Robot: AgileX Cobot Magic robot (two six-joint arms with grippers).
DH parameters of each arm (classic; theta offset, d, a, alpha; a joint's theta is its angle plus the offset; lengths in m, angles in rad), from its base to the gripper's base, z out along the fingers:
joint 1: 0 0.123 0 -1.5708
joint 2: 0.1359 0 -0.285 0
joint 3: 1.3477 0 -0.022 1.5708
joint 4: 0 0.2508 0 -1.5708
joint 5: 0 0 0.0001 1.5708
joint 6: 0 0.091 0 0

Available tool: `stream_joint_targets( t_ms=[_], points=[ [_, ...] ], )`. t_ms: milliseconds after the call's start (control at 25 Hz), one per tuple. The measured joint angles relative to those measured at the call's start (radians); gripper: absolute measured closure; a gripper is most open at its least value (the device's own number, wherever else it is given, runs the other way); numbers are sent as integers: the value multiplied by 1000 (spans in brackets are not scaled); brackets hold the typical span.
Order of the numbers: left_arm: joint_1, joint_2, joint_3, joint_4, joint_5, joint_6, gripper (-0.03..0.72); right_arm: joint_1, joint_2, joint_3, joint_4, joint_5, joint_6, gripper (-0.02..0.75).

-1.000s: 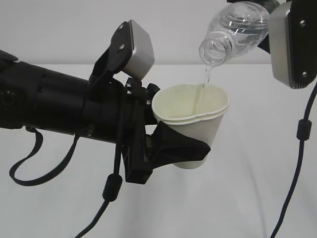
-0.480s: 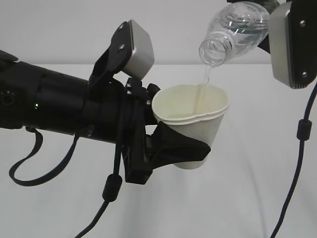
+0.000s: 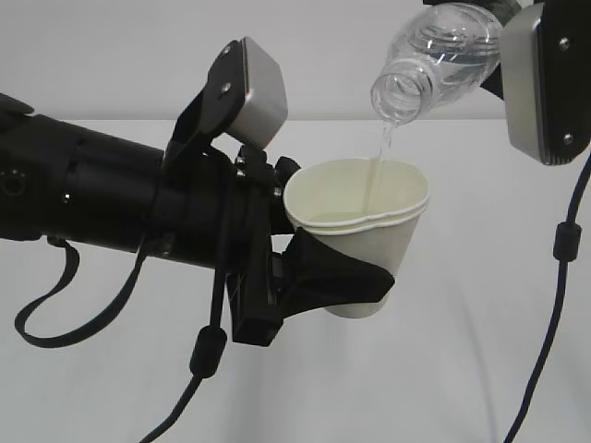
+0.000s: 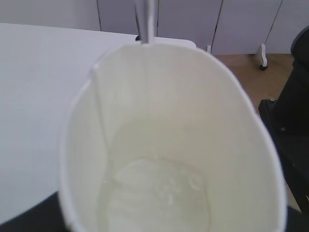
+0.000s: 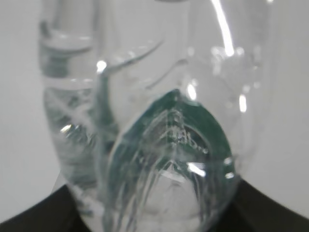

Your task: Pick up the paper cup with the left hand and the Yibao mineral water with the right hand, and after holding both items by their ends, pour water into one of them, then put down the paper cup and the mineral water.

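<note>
My left gripper (image 3: 355, 272) is shut on the white paper cup (image 3: 365, 235), one black finger (image 3: 337, 277) wrapped round its lower wall and the cup held upright above the table. Up at the right, the Yibao mineral water (image 3: 443, 51) is tilted mouth-down over the cup. A thin stream of water (image 3: 380, 152) falls from its neck inside the rim. The left wrist view looks into the cup (image 4: 203, 96), with water (image 4: 154, 193) pooled at the bottom. My right gripper (image 5: 154, 215) is shut on the bottle (image 5: 159, 121); its green label (image 5: 215, 133) shows through the plastic.
The white table (image 3: 462, 378) lies below both arms. A grey camera box (image 3: 256, 92) sits on the left arm and a grey screwed plate (image 3: 545, 83) on the right. Black cables (image 3: 559, 277) hang down. Cabinets and a castor (image 4: 263, 62) stand beyond the table.
Neither arm has visibly moved. The stream keeps running from the bottle into the cup.
</note>
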Motion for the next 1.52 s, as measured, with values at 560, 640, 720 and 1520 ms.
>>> stream_joint_targets(
  t_ms=[560, 640, 720, 1520],
  points=[
    [0, 0, 0, 3, -7, 0, 267, 0, 0, 0, 0, 0, 0, 335],
    [0, 0, 0, 3, -7, 0, 267, 0, 0, 0, 0, 0, 0, 335],
    [0, 0, 0, 3, -7, 0, 267, 0, 0, 0, 0, 0, 0, 335],
    [0, 0, 0, 6, -11, 0, 267, 0, 0, -15, 0, 0, -2, 344]
  ],
)
